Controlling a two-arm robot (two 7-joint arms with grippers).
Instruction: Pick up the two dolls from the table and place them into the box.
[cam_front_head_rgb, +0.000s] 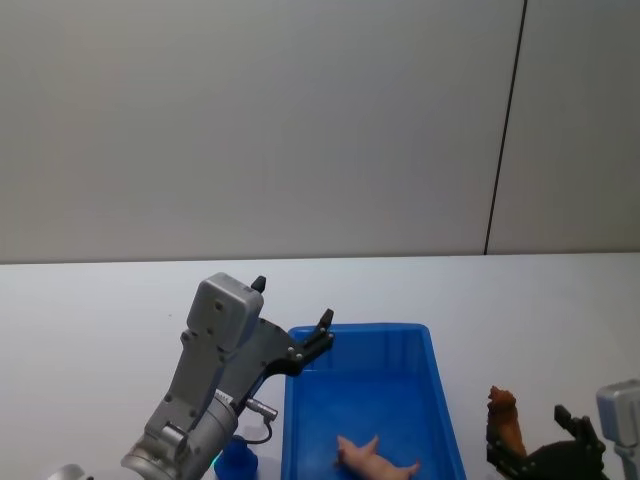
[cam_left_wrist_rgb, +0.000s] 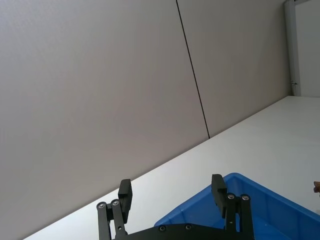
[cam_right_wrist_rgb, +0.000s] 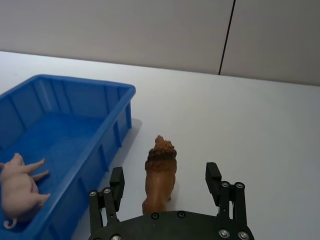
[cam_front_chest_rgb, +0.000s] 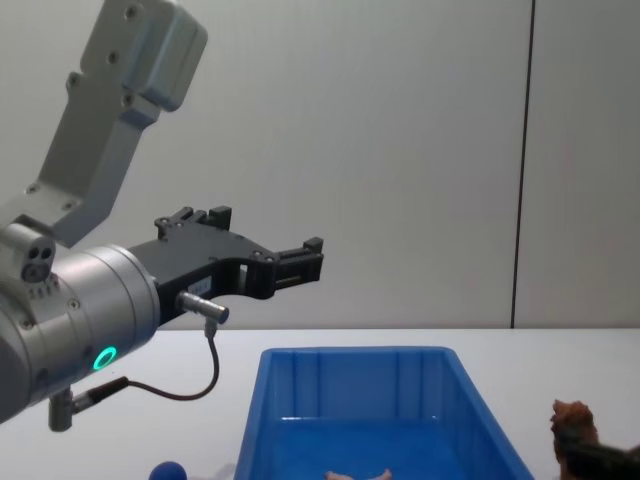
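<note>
Nearest the robot, the right gripper (cam_right_wrist_rgb: 165, 174) sits low at the desk (cam_front_head_rgb: 100, 310), its fingers spread wide on either side of the brown doll (cam_front_head_rgb: 503, 418) with a gap on each flank, so it holds nothing. That doll stands upright on the desk, shaggy head toward 12 o'clock, at about 4 o'clock from the box (cam_front_head_rgb: 360, 328) and just beside its wall, not touching it. The pink doll (cam_front_head_rgb: 375, 458) lies on its side on the box floor at the 6 o'clock end, legs stretched out. A small blue round object (cam_front_head_rgb: 235, 458) rests on the desk at about 8 o'clock from the box, close to its outer wall. Farther out, the left gripper (cam_front_head_rgb: 292, 301) hangs raised above the box's 11 o'clock corner — fingers parted wide, nothing between them. Beyond, the desk runs back to a grey wall (cam_front_head_rgb: 250, 120) with one dark vertical seam.
</note>
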